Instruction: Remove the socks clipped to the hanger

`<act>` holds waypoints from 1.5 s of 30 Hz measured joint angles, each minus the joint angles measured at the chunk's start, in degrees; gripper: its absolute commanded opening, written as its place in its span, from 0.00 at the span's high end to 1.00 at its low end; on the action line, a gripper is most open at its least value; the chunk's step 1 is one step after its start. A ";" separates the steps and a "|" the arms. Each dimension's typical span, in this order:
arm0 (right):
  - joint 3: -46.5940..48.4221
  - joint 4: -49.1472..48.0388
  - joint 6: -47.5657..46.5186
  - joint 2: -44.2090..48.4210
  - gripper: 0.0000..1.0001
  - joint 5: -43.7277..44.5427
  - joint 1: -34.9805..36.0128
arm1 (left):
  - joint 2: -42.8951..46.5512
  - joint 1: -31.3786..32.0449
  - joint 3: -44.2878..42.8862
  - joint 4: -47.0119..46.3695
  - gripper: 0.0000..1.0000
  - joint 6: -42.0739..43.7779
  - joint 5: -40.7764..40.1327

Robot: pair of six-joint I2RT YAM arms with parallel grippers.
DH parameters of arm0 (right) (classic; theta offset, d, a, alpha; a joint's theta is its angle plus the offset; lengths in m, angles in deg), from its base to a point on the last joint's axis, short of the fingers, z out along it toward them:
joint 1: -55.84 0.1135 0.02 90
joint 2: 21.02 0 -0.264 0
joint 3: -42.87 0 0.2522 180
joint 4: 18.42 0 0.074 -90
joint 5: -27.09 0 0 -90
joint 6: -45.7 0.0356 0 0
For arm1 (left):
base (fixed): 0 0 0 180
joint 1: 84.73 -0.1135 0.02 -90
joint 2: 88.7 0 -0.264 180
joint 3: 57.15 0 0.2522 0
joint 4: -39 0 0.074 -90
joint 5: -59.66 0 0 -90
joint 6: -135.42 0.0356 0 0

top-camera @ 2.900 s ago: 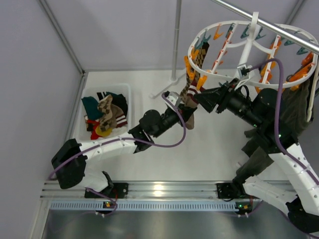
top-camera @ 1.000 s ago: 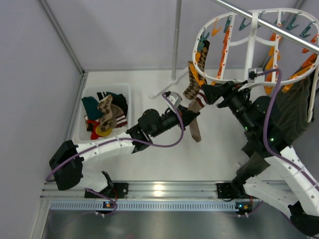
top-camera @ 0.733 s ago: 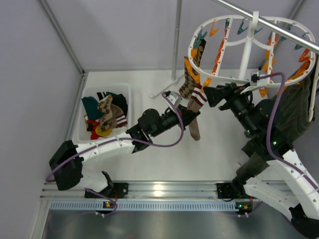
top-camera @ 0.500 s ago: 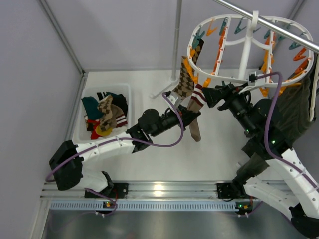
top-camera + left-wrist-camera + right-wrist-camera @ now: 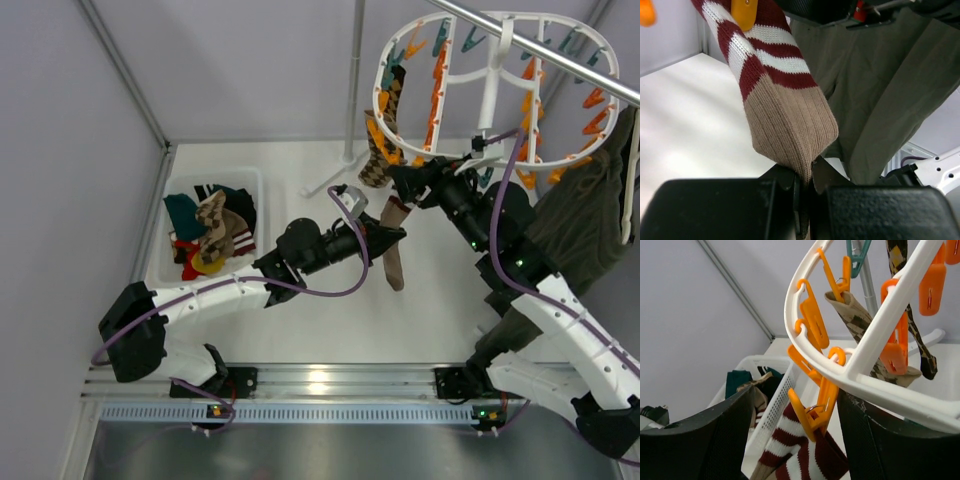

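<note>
White plastic bin [image 5: 176, 205] at the far left holds a loose heap of socks, too tangled to count. Next, the left gripper [image 5: 392, 238] has its jaws pressed together on the tan middle of the striped sock [image 5: 785, 115]. That sock hangs from an orange clip [image 5: 815, 407] on the near rim of the hanger [image 5: 482, 95]. The right gripper [image 5: 794, 405] has its jaws spread, 1 finger on each side of that clip and not squeezing it.

The main risk is the left arm pulling while the clip bites. That would stretch the knit, tip the hanger, or drag its hook along the rail [image 5: 560, 62]. The pinch takes the middle, but the sock could also slip free. If the right jaws close off the clip's levers, they may grip the white rim instead.

Count: 1 hanger, 1 rail, 1 bin and 2 grippers. 3 socks show clipped: 1 striped and 2 argyle socks [image 5: 385, 125]. There is 1 green garment [image 5: 585, 215] at the right. The clips overlap too much for a sure count.
</note>
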 measured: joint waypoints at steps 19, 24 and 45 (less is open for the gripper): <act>-0.02 -6.21 -1.31 -1.92 0.84 1.09 0.00 | 2.16 -0.59 0.02 1.38 1.00 -0.52 0.81; -0.02 -6.25 -1.25 -1.92 0.52 0.98 0.00 | 5.70 -2.38 3.98 4.55 1.00 -1.38 -5.92; -7.63 -5.42 0.63 6.86 0.00 -3.30 -0.02 | 14.23 -40.00 -15.52 64.24 0.92 -5.95 -34.91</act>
